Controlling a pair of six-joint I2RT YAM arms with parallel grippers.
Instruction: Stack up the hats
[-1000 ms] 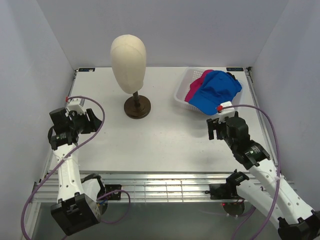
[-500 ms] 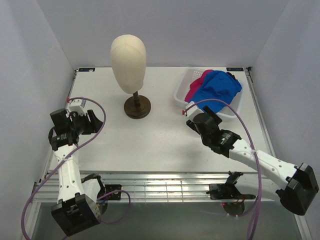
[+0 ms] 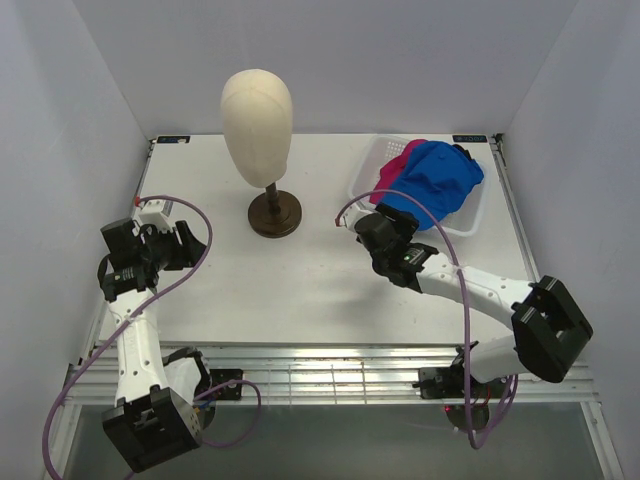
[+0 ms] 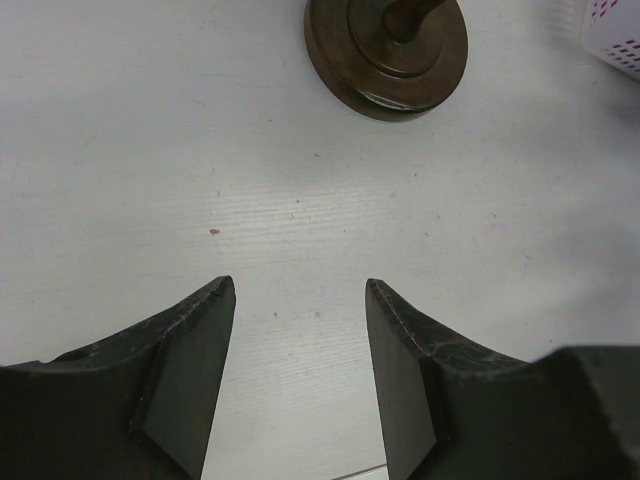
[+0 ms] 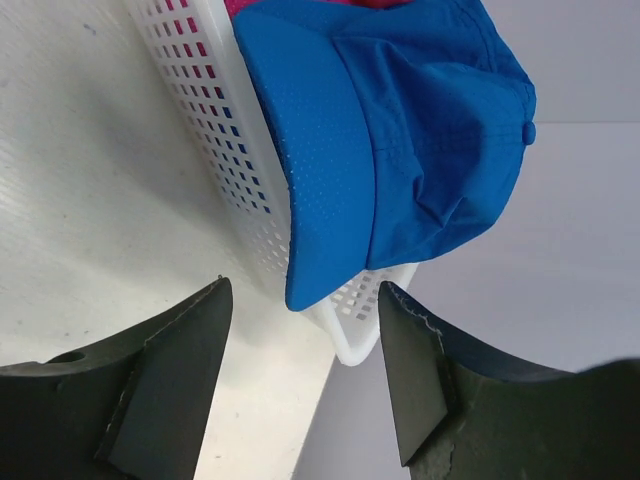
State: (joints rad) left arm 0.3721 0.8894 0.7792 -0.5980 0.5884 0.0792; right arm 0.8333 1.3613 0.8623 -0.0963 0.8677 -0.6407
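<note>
A pale grey-white rectangular tabletop (image 3: pixel 300 290) carries two things directly. A dark brown round wooden stand (image 3: pixel 274 216) sits flat towards the back, left of centre, with a cream egg-shaped mannequin head (image 3: pixel 257 120) upright on its post. A white plastic mesh basket (image 3: pixel 362 195) rests at the back right corner, well apart from the stand.

In the left wrist view the tabletop (image 4: pixel 150 150) has faint streaks and a few small dark specks (one left of centre), with the stand (image 4: pixel 386 50) and a corner of the basket (image 4: pixel 615 35) at the top edge.
</note>
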